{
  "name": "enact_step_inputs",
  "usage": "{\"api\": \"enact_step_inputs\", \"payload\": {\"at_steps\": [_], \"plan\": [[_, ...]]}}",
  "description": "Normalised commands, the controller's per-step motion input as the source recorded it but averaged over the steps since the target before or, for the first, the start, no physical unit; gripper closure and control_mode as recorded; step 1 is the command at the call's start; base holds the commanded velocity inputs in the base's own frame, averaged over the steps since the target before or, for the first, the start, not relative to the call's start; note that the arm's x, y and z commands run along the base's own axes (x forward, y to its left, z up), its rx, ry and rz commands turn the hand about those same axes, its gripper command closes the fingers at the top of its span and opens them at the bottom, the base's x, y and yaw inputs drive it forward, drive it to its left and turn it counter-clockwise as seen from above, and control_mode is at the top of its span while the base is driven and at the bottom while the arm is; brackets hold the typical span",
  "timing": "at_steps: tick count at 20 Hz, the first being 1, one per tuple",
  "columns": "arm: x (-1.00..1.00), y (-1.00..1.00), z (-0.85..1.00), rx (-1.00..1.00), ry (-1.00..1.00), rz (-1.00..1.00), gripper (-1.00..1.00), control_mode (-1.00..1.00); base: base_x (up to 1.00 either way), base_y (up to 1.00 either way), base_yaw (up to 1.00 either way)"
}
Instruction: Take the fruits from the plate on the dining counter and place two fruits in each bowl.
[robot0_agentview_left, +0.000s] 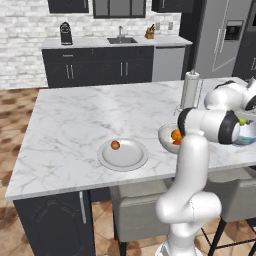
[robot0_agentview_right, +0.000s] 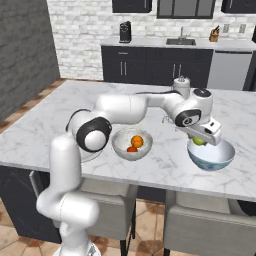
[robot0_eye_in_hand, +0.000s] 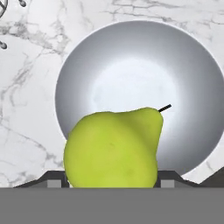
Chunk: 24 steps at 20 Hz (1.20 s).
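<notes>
So the pincer (robot0_agentview_right: 200, 141) is clamped on a yellow-green pear (robot0_eye_in_hand: 113, 148), one finger on each side of it, and it's hanging right above the light blue bowl (robot0_agentview_right: 212, 157). Looking down from the hand, the pear sits over the bowl's pale inside with its thin dark stem pointing up and to the right, and there's nothing else in that bowl.

The other bowl, the speckled white-grey one (robot0_agentview_right: 131, 145), is just to the left of the blue one in the right base view and already has two fruits in it, an orange one (robot0_agentview_right: 137, 141) and a red-orange one (robot0_agentview_right: 132, 149) touching each other.

Over on the flat plate (robot0_agentview_left: 123, 154), one brownish-red fruit (robot0_agentview_left: 115, 145) sits toward the plate's left side. The plate is on the marble tabletop (robot0_agentview_left: 80, 120) near the front edge, with the speckled bowl just beside it on the right.

A paper towel holder (robot0_agentview_left: 190, 90) stands upright further back on the tabletop, behind the bowls.
</notes>
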Motion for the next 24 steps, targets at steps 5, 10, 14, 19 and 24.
{"api": "enact_step_inputs", "payload": {"at_steps": [5,10,14,19,24], "plan": [[0.32,-0.26,-0.18,0.0,0.0,-0.04,1.0,-1.0,0.0,0.0,0.0],[0.01,-0.05,-0.33,-0.02,0.0,-0.05,1.0,-1.0,0.0,0.0,0.0],[0.01,0.06,-0.46,-0.05,0.0,-0.1,1.0,-1.0,0.0,0.0,0.0],[0.17,0.11,-0.5,-0.06,0.0,-0.14,1.0,-1.0,0.0,0.0,0.0],[0.27,0.06,-0.27,-0.01,0.0,-0.13,1.0,-1.0,0.0,0.0,0.0]]}}
